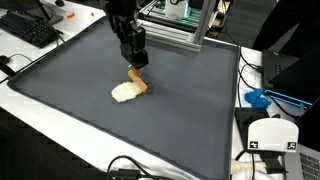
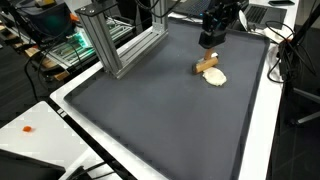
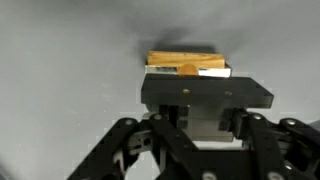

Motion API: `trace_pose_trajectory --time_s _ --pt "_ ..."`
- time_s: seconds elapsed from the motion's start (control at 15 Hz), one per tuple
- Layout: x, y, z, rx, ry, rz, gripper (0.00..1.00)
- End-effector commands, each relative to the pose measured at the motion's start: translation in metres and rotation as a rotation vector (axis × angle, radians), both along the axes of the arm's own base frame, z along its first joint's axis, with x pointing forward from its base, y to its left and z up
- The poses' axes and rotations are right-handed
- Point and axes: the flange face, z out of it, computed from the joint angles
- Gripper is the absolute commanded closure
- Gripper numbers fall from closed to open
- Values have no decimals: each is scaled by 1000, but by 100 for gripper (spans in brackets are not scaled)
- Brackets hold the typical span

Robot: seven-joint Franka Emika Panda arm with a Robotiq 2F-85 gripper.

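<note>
My gripper holds a small wooden block on a dark grey mat. A cream, rounded lump lies against the block's near side. In the other exterior view the gripper is over the block, with the cream lump beside it. In the wrist view the block shows beyond the gripper's black body. The gripper does not touch the cream lump.
An aluminium frame stands at the mat's edge beside the arm. A keyboard lies off the mat. A blue object and a white device sit on the table's side strip. Cables run along the mat's edges.
</note>
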Motion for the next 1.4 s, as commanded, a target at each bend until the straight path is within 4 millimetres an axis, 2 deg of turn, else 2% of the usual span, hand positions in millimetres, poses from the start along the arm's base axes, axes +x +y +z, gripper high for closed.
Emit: trace_pose_trajectory --time_s 0.0,0.07,0.13,0.2,0.27,0.33,0.6,0.8,1.0,1.33 --pt "-9 -1 -3 13 33 22 34" --pt "-10 0 -8 10 33 22 14" --pt "-11 0 -12 10 30 22 8" --pt "-11 1 -15 8 29 23 21" --pt "-12 2 -17 10 30 28 46" --pt "-12 3 -18 8 33 31 46" --pt "-14 11 -20 15 31 45 77" --pt "-16 11 -19 18 35 53 78" --pt "-18 8 -2 24 25 56 78" --pt "-31 -2 47 23 -20 59 78"
